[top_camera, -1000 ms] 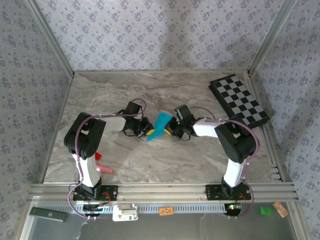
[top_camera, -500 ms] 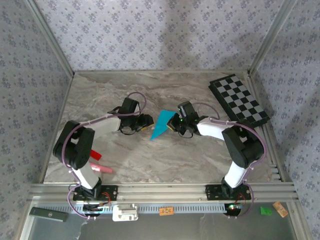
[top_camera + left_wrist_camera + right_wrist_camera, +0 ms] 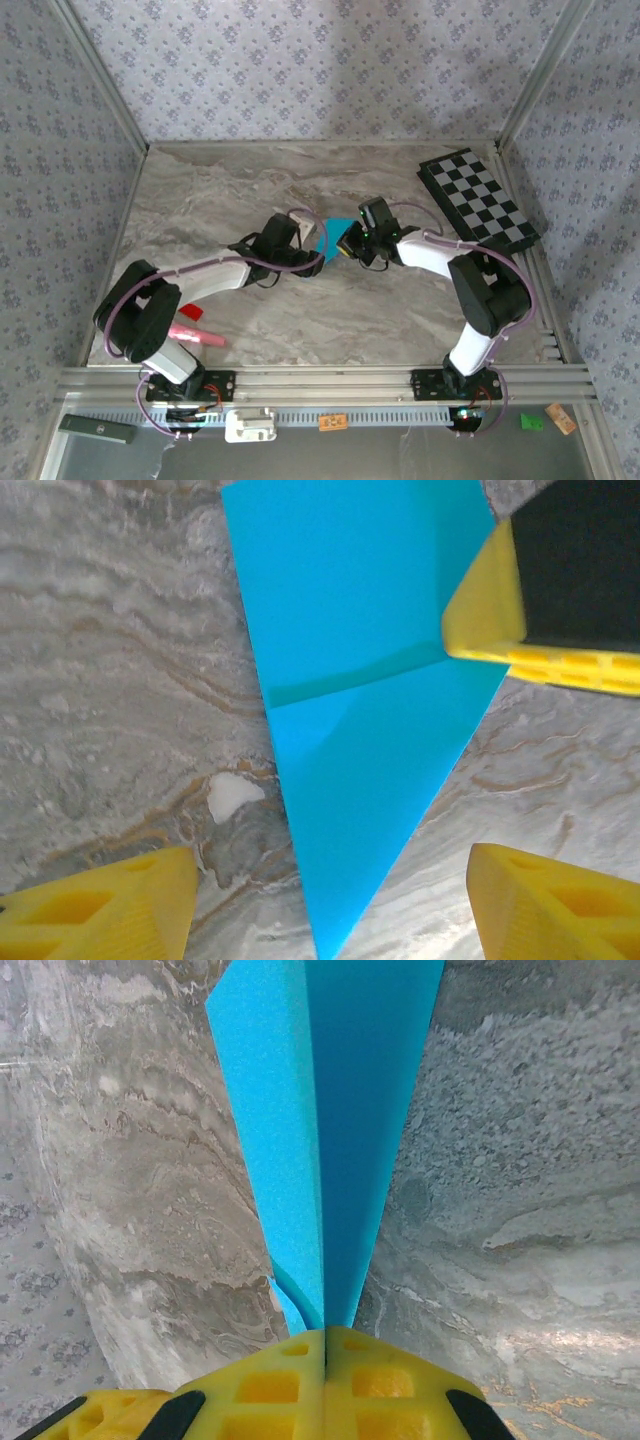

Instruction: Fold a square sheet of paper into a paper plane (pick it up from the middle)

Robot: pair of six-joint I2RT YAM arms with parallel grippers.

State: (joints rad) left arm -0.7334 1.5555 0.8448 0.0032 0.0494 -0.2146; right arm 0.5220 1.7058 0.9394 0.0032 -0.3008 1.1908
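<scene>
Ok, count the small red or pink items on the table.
2: a red piece beside the left arm and a pink stick just nearer; the arm may hide more.

marble-patterned table (image 3: 350, 320), checkered board (image 3: 478, 200) far right, pink object (image 3: 195, 336) near left

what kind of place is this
Probably a robot test booth, not a home: two robot arms bolted to a metal rail, and a marble-look table boxed in by patterned panels.

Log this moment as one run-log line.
phase: folding | right gripper: shut on folded blue paper | left gripper: open, fingers either side of paper's pointed end | checkered board: far right, untouched
</scene>
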